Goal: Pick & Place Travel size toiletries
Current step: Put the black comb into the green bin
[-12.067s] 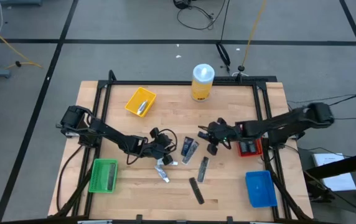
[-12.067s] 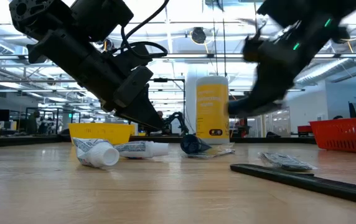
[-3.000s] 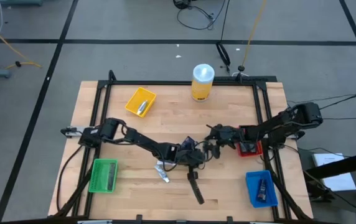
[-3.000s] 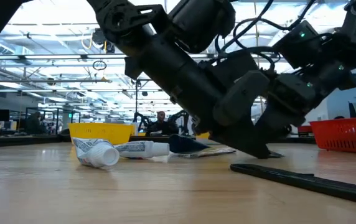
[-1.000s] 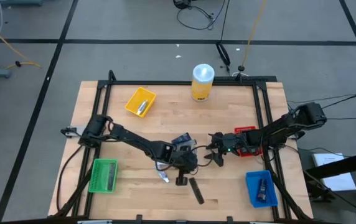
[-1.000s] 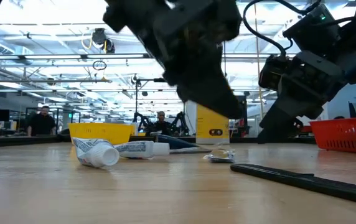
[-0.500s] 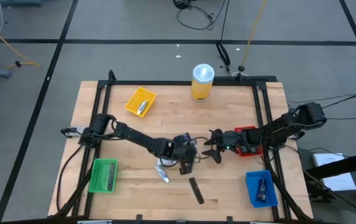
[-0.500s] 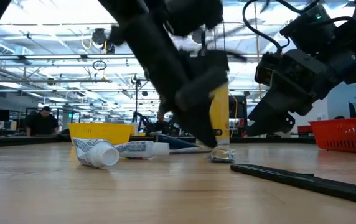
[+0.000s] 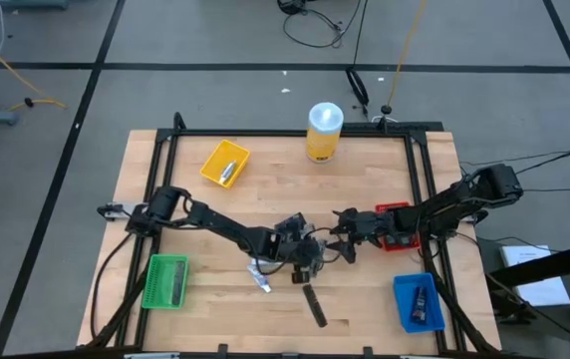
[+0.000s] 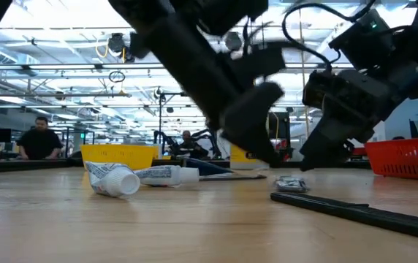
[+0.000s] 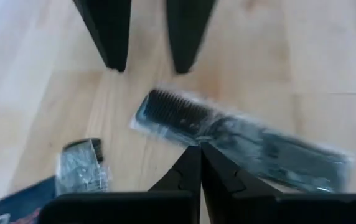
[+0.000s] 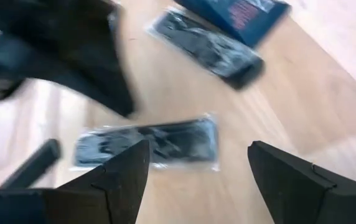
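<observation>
Wooden table [image 9: 365, 299], contents listed from its near edge to its far edge.

1. Black comb: lies on the near middle of the table; its tip is cut off at the low view's edge.
2. White tubes [image 9: 260, 274] [image 10: 114, 179], two, printed, lying together left of the comb; the print is too small to read.
3. Green bin [image 9: 165, 281], near left; contents cannot be made out. Blue bin [image 9: 417, 302], near right, holding one small dark item [image 9: 421, 299], kind unclear.
4. Left gripper [image 9: 305, 271] [image 11: 201, 152]: low over the table centre, fingers pressed together on nothing. A small clear sachet with dark contents [image 11: 81, 168] [image 10: 291, 183] lies just beside it.
5. Right gripper [image 9: 346, 251] [image 12: 196, 186]: just right of the left one, fingers spread wide and empty. Beneath it lie a flat dark wrapped sachet [image 12: 147, 144], a second dark sachet [image 12: 206, 46] and a dark blue packet [image 12: 240, 14], cut off at the picture's edge.
6. Red bin [image 9: 397, 227], mid right, largely hidden by the right arm.
7. Yellow bin [image 9: 224, 162], far left, holding one silver-grey tube [image 9: 228, 172].
8. Yellow canister with white lid [image 9: 324, 131], far edge, centre.
</observation>
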